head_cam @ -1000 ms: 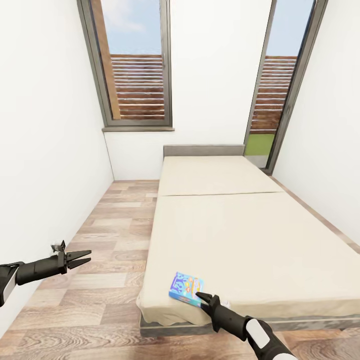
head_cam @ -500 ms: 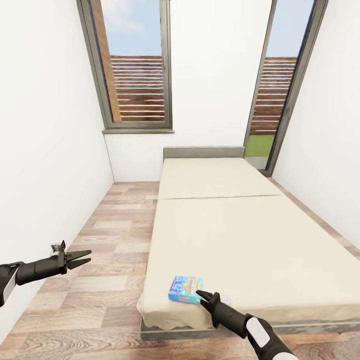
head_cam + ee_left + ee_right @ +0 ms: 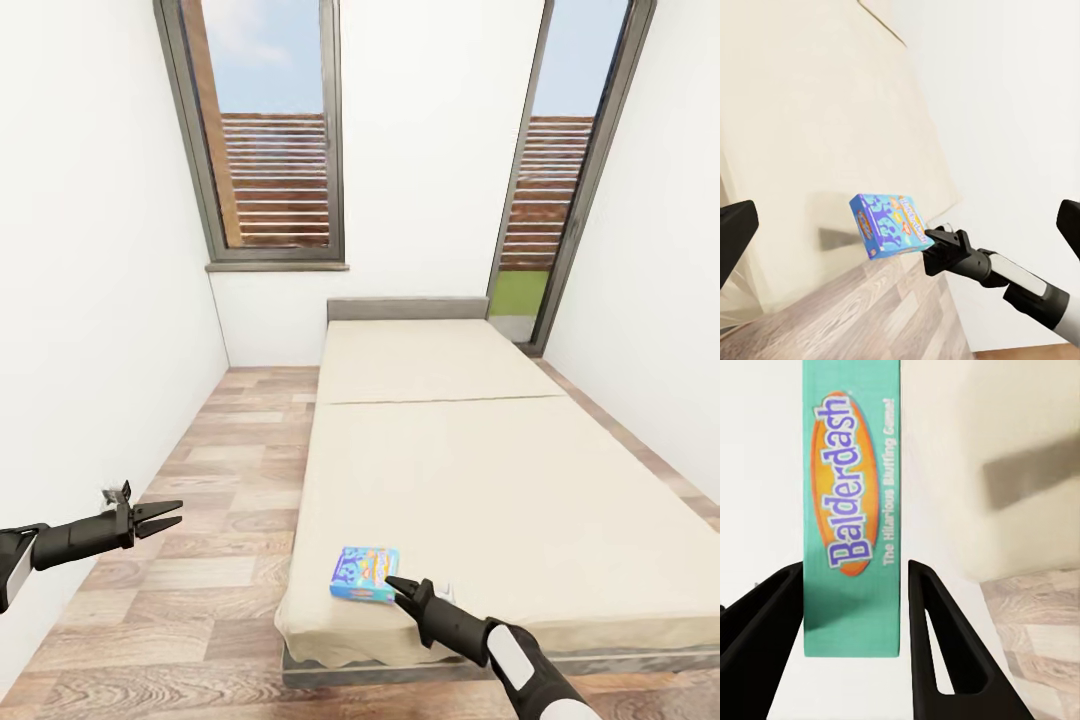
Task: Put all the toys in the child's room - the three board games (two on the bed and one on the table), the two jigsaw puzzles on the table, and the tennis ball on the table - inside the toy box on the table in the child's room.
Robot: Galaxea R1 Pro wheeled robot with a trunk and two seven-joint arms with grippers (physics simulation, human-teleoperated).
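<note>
My right arm: it reaches forward and a bit left, low over the near end of the bed (image 3: pixel 520 480).
My right pincer (image 3: pixel 393 587): its tip is at the near edge of the blue game (image 3: pixel 365 574). In my right wrist view, the two black fingers (image 3: pixel 934 637) stand on either side of the box's green edge, the one that says "Balderdash". One finger looks tight against the box. The other shows a thin gap, but I am holding it.
Blue game: it is held in the air above the bed, close to the near left corner. My left wrist view (image 3: pixel 889 223) shows a shadow under it, so it is up off the mattress.
My left arm: it sticks out to the side, low over the wood floor (image 3: pixel 215 560) and near the white wall (image 3: pixel 90 300).
My left pincer (image 3: pixel 170 514): its fingers are spread a little and nothing is between them.
Bed: a beige mattress and a grey headboard (image 3: pixel 408 308) by the far wall, between two tall windows (image 3: pixel 265 140).
</note>
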